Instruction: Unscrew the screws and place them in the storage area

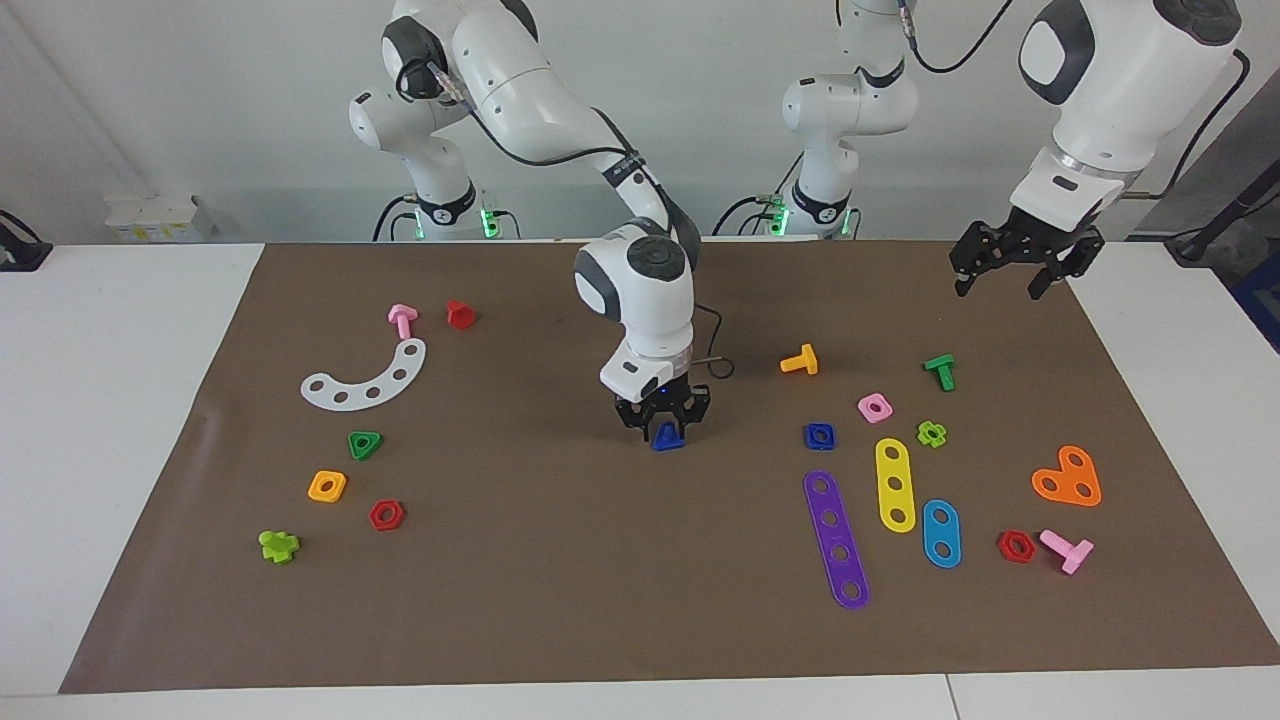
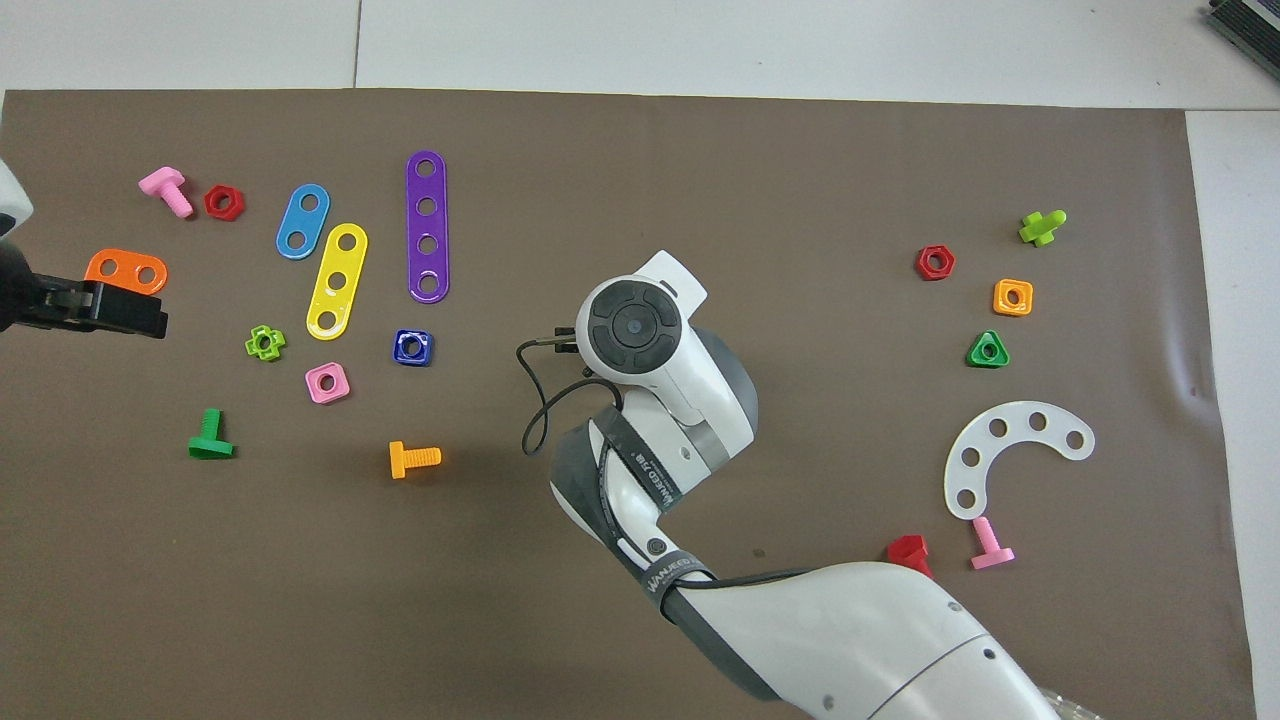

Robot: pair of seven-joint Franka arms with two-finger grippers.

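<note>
My right gripper [image 1: 666, 428] reaches to the middle of the mat and is closing on the dark-blue bolt [image 1: 667, 440], whose triangular head shows between the fingers, at or just above the mat. In the overhead view the right wrist [image 2: 632, 328] hides the bolt. The storage area [image 1: 430, 450] is bare mat beside the white curved strip [image 1: 366, 378], green triangle nut [image 1: 365, 444], orange square nut [image 1: 327, 486] and red hexagon nut [image 1: 386, 514], toward the right arm's end; it also shows in the overhead view [image 2: 915, 345]. My left gripper [image 1: 1025, 265] waits open and raised over the mat's edge.
Toward the left arm's end lie purple [image 1: 836, 538], yellow [image 1: 895, 484] and blue [image 1: 941, 533] strips, a blue square nut [image 1: 819, 435], a pink nut [image 1: 875, 407], orange [image 1: 800, 361] and green [image 1: 940, 371] bolts and an orange heart plate [image 1: 1068, 478]. A pink bolt [image 1: 402, 319] lies by the white strip.
</note>
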